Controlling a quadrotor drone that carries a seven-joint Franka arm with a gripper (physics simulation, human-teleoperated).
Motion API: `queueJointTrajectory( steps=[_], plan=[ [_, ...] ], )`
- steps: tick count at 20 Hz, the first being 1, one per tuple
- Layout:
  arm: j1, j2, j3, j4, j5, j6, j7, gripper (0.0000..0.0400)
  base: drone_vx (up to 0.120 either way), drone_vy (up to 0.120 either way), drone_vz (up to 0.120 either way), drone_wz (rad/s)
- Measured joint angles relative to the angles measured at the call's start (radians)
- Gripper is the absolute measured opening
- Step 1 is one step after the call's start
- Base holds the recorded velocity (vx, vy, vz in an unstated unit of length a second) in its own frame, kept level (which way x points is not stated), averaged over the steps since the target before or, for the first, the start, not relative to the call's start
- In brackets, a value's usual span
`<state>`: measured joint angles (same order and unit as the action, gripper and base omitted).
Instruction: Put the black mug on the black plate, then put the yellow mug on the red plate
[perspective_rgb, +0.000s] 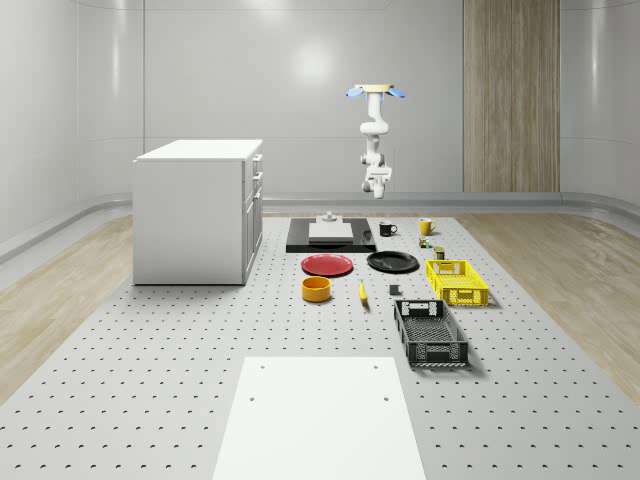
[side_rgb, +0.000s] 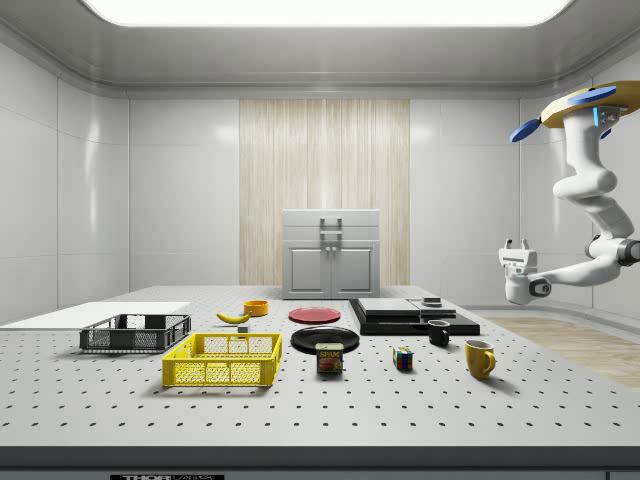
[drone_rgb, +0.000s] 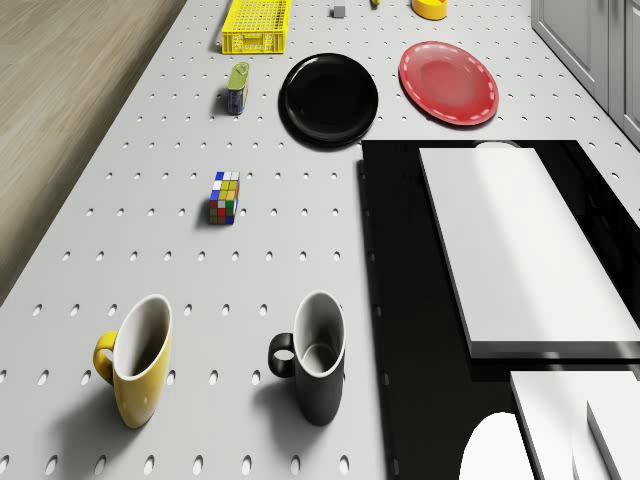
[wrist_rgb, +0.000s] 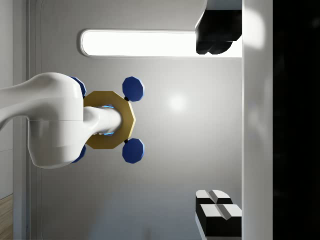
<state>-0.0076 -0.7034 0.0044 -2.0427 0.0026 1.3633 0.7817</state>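
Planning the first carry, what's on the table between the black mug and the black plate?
Nothing: in the drone view the stretch from the black mug to the black plate is bare tabletop, alongside the black slab's edge.

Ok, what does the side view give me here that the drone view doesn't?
Side view: the drone hovering high at that view's right, the gripper hanging well above the table, holding nothing; also the cabinet and black basket. Drone view: a look down into the upright black mug and yellow mug, both empty. Shared: both mugs, black plate, red plate, yellow basket, cube.
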Motion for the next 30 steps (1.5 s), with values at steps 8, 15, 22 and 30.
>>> queueJointTrajectory(
  steps=[8,15,22,30],
  plan=[
    [-0.001,-0.004,0.001,-0.003,-0.001,0.005,0.000,0.0400,0.000,0.000,0.000,0.000],
    [-0.002,-0.007,0.003,-0.006,-0.003,0.010,0.000,0.0400,0.000,0.000,0.000,0.000],
    [-0.004,-0.011,0.009,-0.010,-0.011,0.016,0.001,0.0400,0.000,0.000,0.000,0.000],
    [-0.012,-0.015,0.034,-0.014,-0.045,0.022,0.005,0.0400,0.000,0.000,0.000,0.000]
  ],
)
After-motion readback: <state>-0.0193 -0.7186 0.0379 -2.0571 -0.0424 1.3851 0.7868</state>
